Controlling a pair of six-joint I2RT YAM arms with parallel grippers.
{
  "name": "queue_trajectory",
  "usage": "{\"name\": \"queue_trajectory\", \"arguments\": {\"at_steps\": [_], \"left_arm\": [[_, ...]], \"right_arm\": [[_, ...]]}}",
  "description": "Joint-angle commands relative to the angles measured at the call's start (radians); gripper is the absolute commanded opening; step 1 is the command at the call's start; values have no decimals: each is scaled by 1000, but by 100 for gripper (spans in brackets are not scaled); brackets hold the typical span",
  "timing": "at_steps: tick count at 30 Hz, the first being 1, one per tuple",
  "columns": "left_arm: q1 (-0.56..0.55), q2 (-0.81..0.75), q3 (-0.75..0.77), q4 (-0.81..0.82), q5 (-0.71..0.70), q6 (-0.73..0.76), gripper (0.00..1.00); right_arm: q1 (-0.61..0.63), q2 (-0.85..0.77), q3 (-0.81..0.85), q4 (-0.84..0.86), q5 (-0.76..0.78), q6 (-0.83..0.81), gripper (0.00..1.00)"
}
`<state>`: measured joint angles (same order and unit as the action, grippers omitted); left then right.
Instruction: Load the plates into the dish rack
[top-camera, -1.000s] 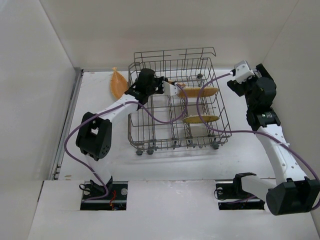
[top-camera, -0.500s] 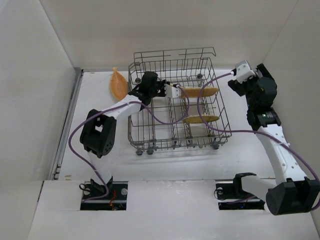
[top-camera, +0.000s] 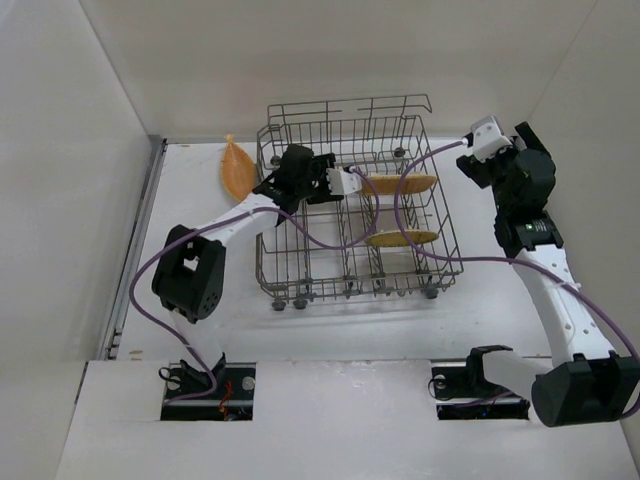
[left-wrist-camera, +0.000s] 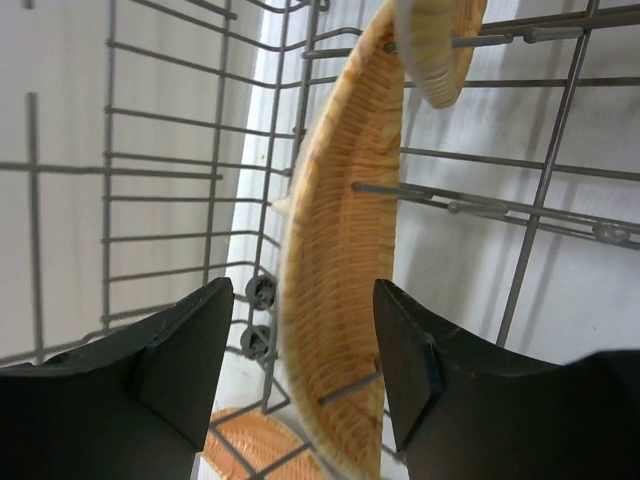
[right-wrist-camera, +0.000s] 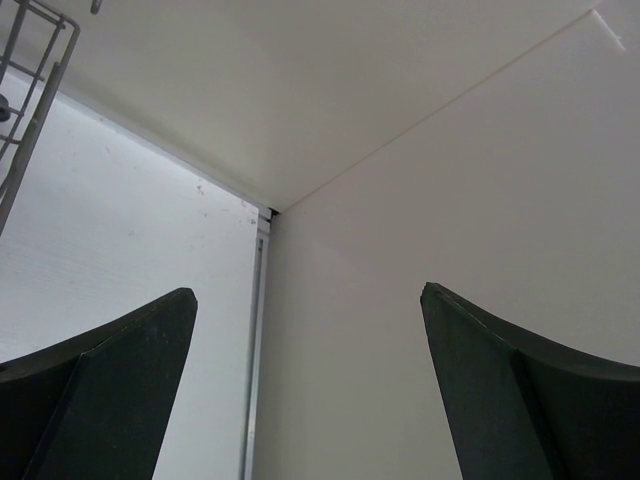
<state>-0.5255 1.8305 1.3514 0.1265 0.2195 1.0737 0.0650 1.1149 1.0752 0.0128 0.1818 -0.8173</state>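
Observation:
The grey wire dish rack (top-camera: 300, 262) stands mid-table. My left gripper (top-camera: 352, 182) reaches into it from the left. In the left wrist view its jaws (left-wrist-camera: 305, 340) are open on either side of an orange-tan ribbed plate (left-wrist-camera: 340, 260), which stands on edge between the tines. Two more plates (top-camera: 405, 183) (top-camera: 400, 238) stand on edge in the rack's right half. Another plate (top-camera: 236, 170) is outside the rack, by its back left corner. My right gripper (top-camera: 480, 140) is open and holds nothing, right of the rack, facing the back right corner (right-wrist-camera: 310, 350).
White walls close in the table at the back and both sides. A metal rail (top-camera: 135, 250) runs along the left wall. Purple cables (top-camera: 400, 215) loop over the rack from both arms. The rack's small wheels (top-camera: 290, 303) sit along its near edge.
My left gripper's jaws have opened off the plate, which stays standing between the tines. The left arm's elbow has shifted a little. The right arm has barely moved.

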Motion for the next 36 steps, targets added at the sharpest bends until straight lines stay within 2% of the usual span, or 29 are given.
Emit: {"name": "queue_trajectory", "arguments": {"at_steps": [1, 8, 12, 16, 21, 23, 26, 29, 32, 36], "left_arm": [[9, -160, -9, 12, -23, -57, 58], [14, -351, 9, -25, -129, -119, 58], [23, -410, 90, -25, -225, -200, 58], [106, -405, 187, -73, -319, -334, 58], [287, -358, 232, -215, -356, -593, 59], [365, -329, 238, -270, -344, -713, 71], [458, -274, 258, -365, -275, -869, 75], [540, -205, 270, -441, -178, -1024, 87], [603, -142, 272, -468, -67, -1145, 89], [646, -77, 267, -447, 15, -1250, 88]], "right_arm": [[8, 3, 43, 49, 12, -5, 100], [40, -1, -10, 68, 13, -6, 100], [54, 2, -38, 76, 21, 6, 100], [58, 19, -28, 49, 67, 70, 100], [16, 83, 132, -155, 96, 277, 100], [-23, 88, 164, -212, 87, 326, 100], [-50, 59, 163, -250, 74, 336, 100], [-61, 23, 138, -283, 70, 326, 100], [-80, 0, 137, -319, 65, 326, 100], [-116, 11, 170, -391, 64, 310, 100]]}}
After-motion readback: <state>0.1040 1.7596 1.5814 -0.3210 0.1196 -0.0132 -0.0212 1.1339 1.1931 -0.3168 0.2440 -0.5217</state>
